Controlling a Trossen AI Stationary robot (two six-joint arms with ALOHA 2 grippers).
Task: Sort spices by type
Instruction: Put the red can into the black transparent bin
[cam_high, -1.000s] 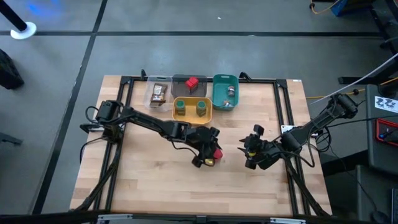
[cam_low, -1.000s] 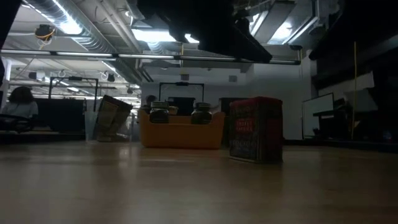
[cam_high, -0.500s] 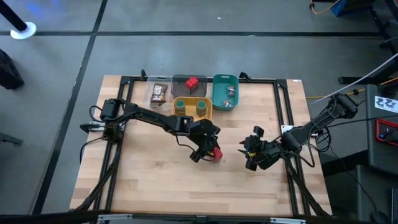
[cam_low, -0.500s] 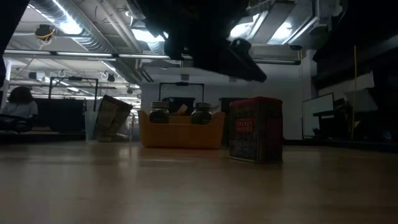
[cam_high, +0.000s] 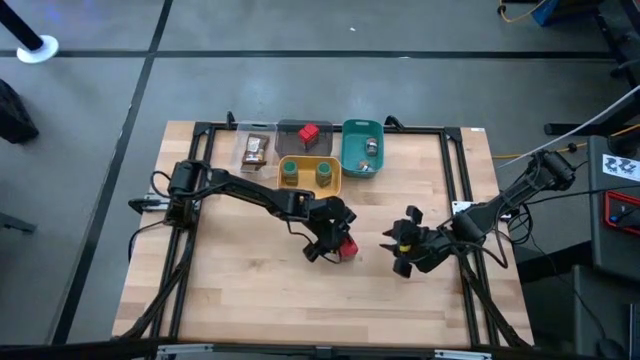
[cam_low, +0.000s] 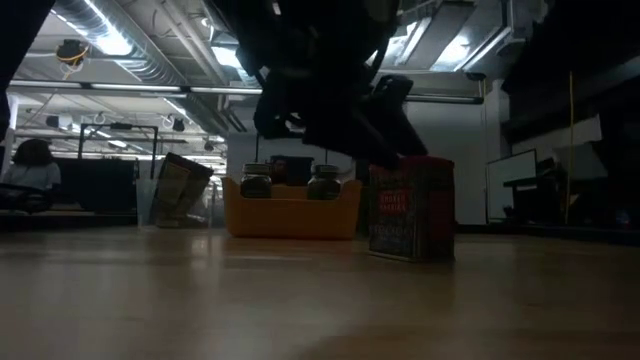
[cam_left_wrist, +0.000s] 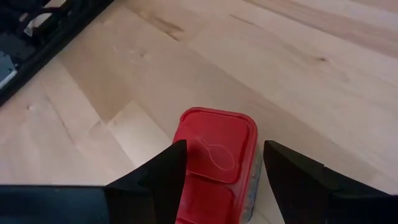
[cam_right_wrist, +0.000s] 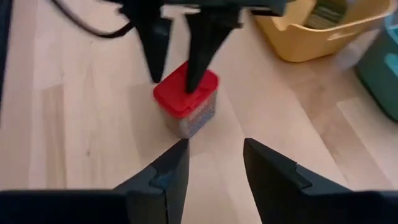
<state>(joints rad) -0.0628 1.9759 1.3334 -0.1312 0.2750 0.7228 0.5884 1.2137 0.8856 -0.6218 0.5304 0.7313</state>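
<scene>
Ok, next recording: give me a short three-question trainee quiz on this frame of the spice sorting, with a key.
1. True or false: the left gripper stands open with a finger on either side of the red box on the table.
2. Multiple choice: what sits in the yellow tray? A. brown packets B. two green-capped jars C. nothing
3. Fill in: the right gripper is open and holds ____.

Key: 1 true; 2 B; 3 nothing
</scene>
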